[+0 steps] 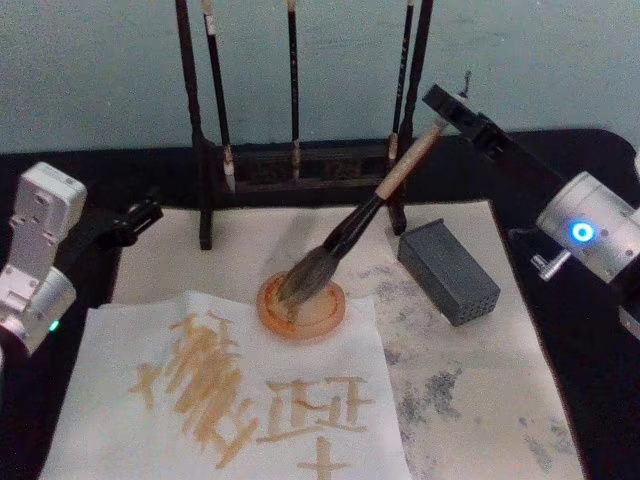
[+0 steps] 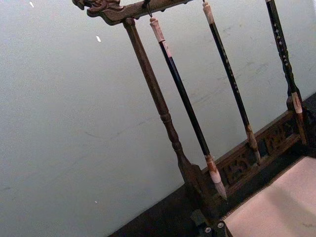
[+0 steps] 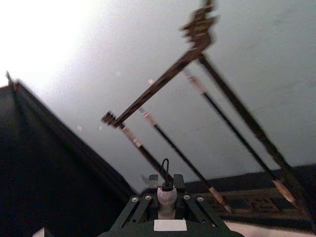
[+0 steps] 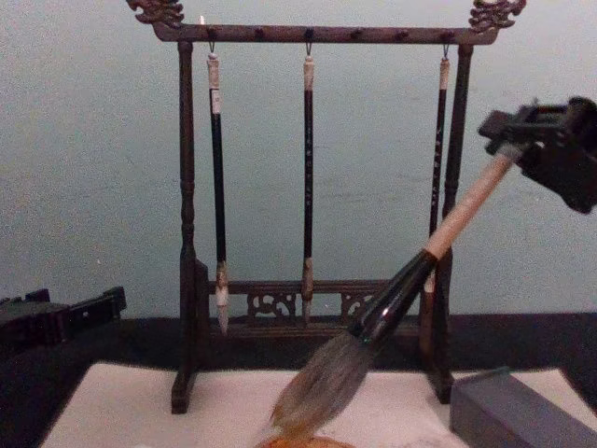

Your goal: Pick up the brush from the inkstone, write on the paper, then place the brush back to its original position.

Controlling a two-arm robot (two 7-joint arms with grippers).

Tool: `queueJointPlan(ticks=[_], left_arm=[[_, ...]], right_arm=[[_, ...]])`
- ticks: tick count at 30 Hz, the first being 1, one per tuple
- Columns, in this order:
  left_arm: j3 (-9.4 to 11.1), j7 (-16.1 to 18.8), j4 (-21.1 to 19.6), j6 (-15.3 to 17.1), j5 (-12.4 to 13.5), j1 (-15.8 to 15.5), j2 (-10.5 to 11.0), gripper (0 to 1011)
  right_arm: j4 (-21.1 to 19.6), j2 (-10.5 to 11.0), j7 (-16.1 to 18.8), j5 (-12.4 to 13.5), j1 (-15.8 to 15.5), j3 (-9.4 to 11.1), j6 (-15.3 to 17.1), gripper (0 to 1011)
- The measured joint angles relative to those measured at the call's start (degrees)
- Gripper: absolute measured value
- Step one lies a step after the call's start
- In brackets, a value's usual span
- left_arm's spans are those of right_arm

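The dark surface (image 1: 590, 300) carries the paper (image 1: 480, 400), and a thinner white sheet (image 1: 330, 350) with brown strokes lies over its 7 o'clock corner. The wooden rack (image 1: 300, 160) with three slim hanging brushes stands at the paper's 12 o'clock edge. A grey block (image 1: 450, 270) lies at 3 o'clock from the inkstone (image 1: 335, 312), a small orange dish near the middle of the paper.

The brush (image 1: 350, 235) leans with its tuft down in that dish and its handle rising toward 1 o'clock. My right gripper (image 1: 445, 108) is closed on the very top of the handle. My left gripper (image 1: 140, 215) sits parked off the paper at 9 o'clock.

I judge the main risk to be my hold. Pinching so far from the tuft gives a long lever, so the brush could swivel or slip as I move it. The handle also passes just beside the rack's right post, so a careless swing could knock it. A loaded tuft might drip on the paper.

The head view shows the tuft sitting in the dish. The chest view shows the lean of the brush (image 4: 410, 271) against the rack (image 4: 308, 35). The right wrist view shows my fingers (image 3: 136, 210) clamped round the handle's looped end.
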Motion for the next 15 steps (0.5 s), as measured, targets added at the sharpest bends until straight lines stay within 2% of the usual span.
queueJointPlan(ticks=[2, 5, 6, 8, 9, 15], left_arm=[[0.00, 0.00, 0.00, 0.00, 0.00, 0.00, 0.00, 1002], [0.00, 0.00, 0.00, 0.00, 0.00, 0.00, 0.00, 1002], [0.00, 0.00, 0.00, 0.00, 0.00, 0.00, 0.00, 1002], [0.00, 0.00, 0.00, 0.00, 0.00, 0.00, 0.00, 1002], [0.00, 0.00, 0.00, 0.00, 0.00, 0.00, 0.00, 1002], [0.00, 0.00, 0.00, 0.00, 0.00, 0.00, 0.00, 1002]], right_arm=[[-0.78, 0.35, -0.17, -1.63, 0.52, -0.90, -0.13, 181], [-2.20, 0.77, -0.25, -5.79, 1.50, -2.61, -0.67, 181], [-2.85, 0.82, -0.25, -8.07, 1.85, -3.46, -1.05, 181], [-3.51, 0.83, -0.20, -10.49, 2.29, -4.29, -1.33, 181], [-4.09, 0.81, -0.11, -12.59, 2.76, -5.25, -1.41, 181], [-5.82, 0.27, 1.04, -18.17, 3.69, -7.68, -1.82, 181]])
